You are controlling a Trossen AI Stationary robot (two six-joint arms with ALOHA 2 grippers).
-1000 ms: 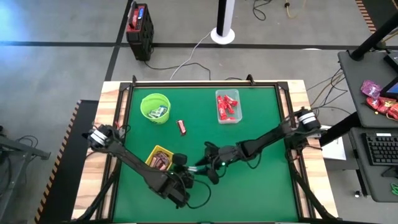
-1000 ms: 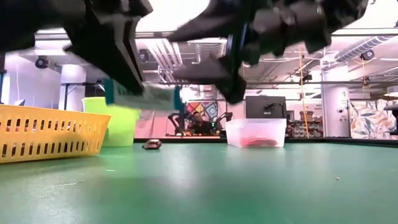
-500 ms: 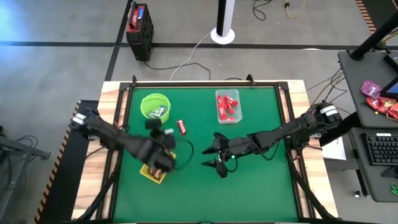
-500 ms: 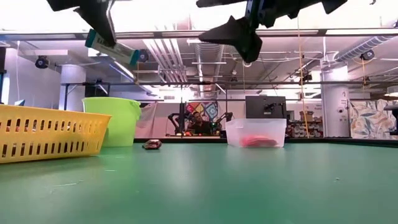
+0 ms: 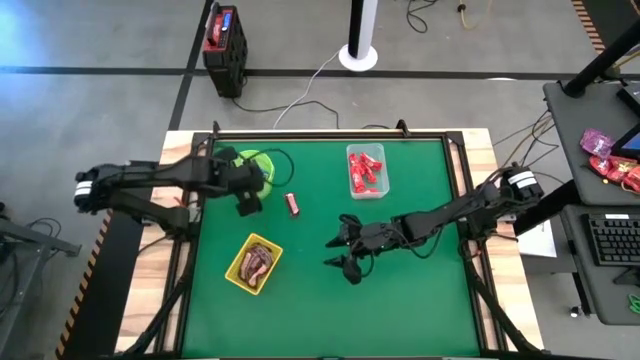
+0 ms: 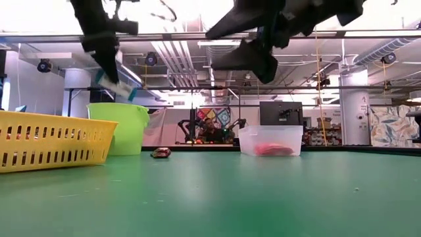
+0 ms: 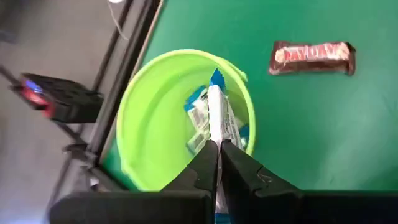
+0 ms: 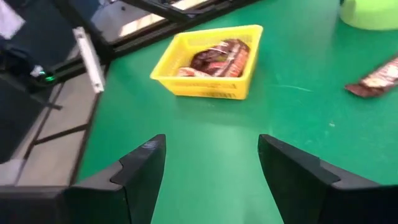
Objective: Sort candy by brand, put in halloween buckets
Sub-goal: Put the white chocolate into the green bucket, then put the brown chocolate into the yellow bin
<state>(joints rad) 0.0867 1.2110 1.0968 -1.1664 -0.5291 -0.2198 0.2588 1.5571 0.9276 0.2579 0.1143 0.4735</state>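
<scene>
The left gripper, pinched on a blue-and-white bar, hangs over the lime-green bucket at the table's ten o'clock, while the right gripper waits spread open and empty near the centre. I judge the sorting nearly done: this bar is not yet dropped, and one brown bar lies loose just beside the bucket toward four o'clock. The bucket holds blue-and-white bars, the clear tub at one o'clock red ones, the yellow basket between eight and nine o'clock brown ones.
</scene>
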